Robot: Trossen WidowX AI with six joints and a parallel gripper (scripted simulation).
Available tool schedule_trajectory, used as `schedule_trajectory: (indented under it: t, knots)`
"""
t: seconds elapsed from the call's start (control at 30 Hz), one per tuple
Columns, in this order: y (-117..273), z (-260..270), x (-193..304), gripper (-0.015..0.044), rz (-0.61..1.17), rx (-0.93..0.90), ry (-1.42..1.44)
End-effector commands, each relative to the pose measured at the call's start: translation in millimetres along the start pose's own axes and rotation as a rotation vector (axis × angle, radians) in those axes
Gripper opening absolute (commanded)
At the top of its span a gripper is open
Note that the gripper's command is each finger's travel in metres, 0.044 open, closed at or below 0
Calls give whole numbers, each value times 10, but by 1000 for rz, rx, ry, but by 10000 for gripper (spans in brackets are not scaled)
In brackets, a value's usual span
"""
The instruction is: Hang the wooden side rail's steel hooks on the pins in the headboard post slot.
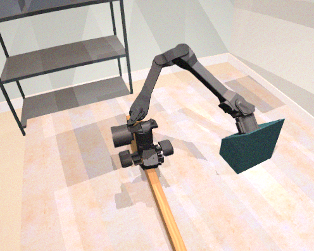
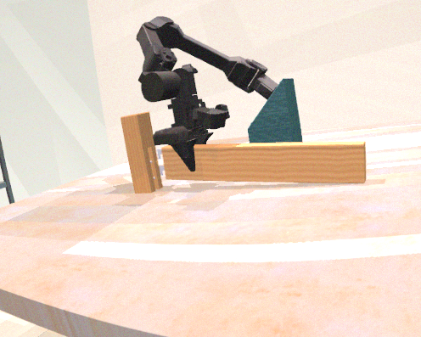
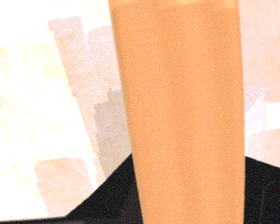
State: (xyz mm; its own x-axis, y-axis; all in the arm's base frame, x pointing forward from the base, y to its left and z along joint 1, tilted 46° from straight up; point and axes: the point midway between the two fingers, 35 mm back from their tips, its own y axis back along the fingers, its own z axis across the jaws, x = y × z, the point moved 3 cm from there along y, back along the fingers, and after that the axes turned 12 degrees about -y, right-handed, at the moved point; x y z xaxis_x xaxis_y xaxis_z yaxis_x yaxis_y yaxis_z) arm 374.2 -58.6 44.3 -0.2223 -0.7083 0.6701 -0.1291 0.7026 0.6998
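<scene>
The wooden side rail [image 1: 166, 207] [image 2: 283, 164] [image 3: 180, 75] stands on its narrow edge. Its far end rests on the table; its near end looks slightly raised. My gripper [image 1: 149, 168] [image 2: 199, 154] [image 3: 169, 155] is shut on the rail near its hooked end, one finger on each side. The headboard post [image 2: 139, 155] stands upright, close to that end, at the left in the exterior view. Only a sliver of the post [image 1: 128, 118] shows behind the arm in the top view. Pale metal [image 2: 160, 160] shows in the narrow gap between post and rail. Whether the hooks sit on the pins cannot be made out.
A dark teal block [image 1: 252, 150] [image 2: 278, 121] stands beside the rail at the arm's base. A dark metal shelf [image 1: 65, 57] stands behind the table at the left in the top view. The table's rounded front edge [image 2: 62, 312] shows at the lower left.
</scene>
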Motion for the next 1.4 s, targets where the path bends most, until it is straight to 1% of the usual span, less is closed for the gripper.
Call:
schedule_trajectory:
  t: [0.0, 1.37]
  knots:
    - [38, -42, -5, 0, -4, 14, 1]
    - [48, -87, 32, 0, -4, 14, 1]
